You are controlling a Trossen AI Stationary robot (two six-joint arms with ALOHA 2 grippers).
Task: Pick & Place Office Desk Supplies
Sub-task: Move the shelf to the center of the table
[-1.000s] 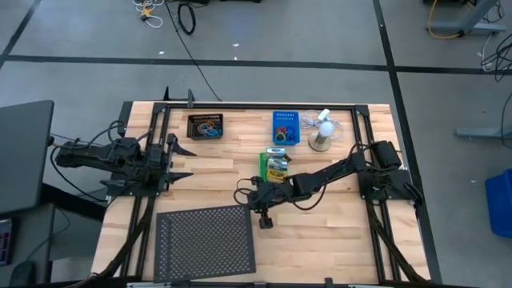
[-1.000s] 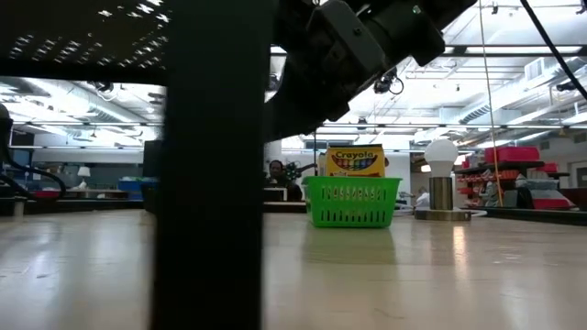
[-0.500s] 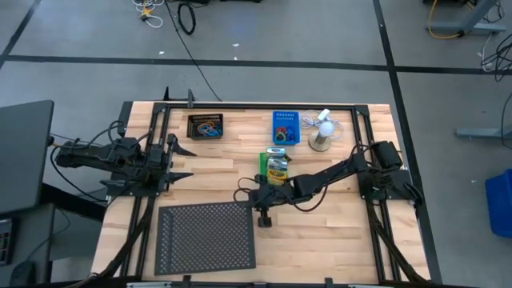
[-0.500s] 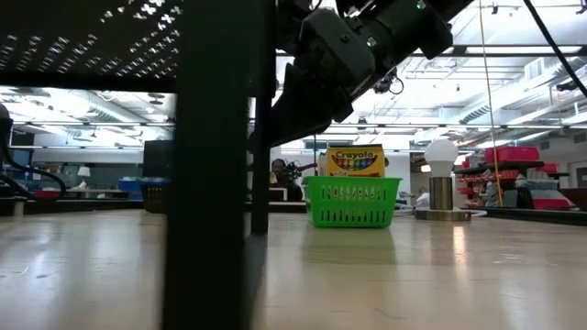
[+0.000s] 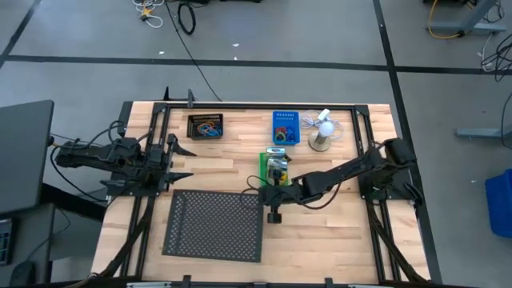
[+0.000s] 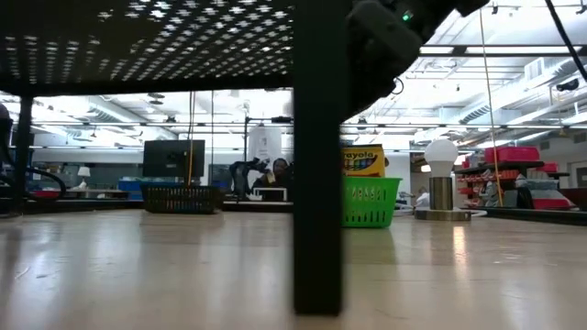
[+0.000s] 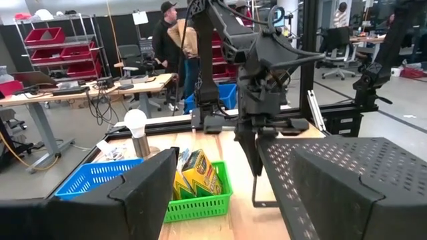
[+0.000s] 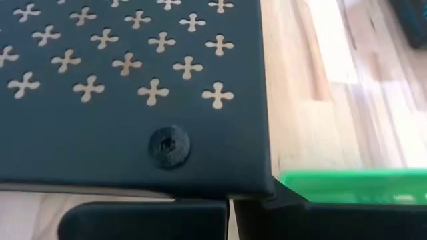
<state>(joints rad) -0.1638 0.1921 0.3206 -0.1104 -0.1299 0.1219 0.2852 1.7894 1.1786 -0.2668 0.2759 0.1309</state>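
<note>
Right gripper (image 5: 268, 198) is closed tight, pinching the right edge of the black mesh tray (image 5: 214, 226). The low view shows the tray's underside overhead and one leg planted on the table (image 5: 336, 232), so it is being held raised or tilted; which, I cannot tell. The tray is sitting toward the table's near edge, left of centre.

Right arm is reaching long and low from its mount at the right edge, stretched leftward across the middle of the table, wrist angled downward. The right wrist view shows the tray's punched surface, the corner screw close in, and a strip of green bin beyond.

Left gripper (image 5: 178, 162) is waiting by the left edge, fingers spread wide, holding nothing.

Supplies are lying along the far edge: black bin (image 5: 206, 126) with coloured loops, blue bin (image 5: 285, 127); green bin (image 5: 274, 166) with the yellow crayon box (image 5: 277, 167) is just beside the gripper. The white light bulb (image 5: 321, 132) is beside the blue bin.

Doing it well, as I judge: keep the pinch firm on the thin rim, move the tray slowly, hold it level, and mind the green bin, which looks close enough to be knocked.
</note>
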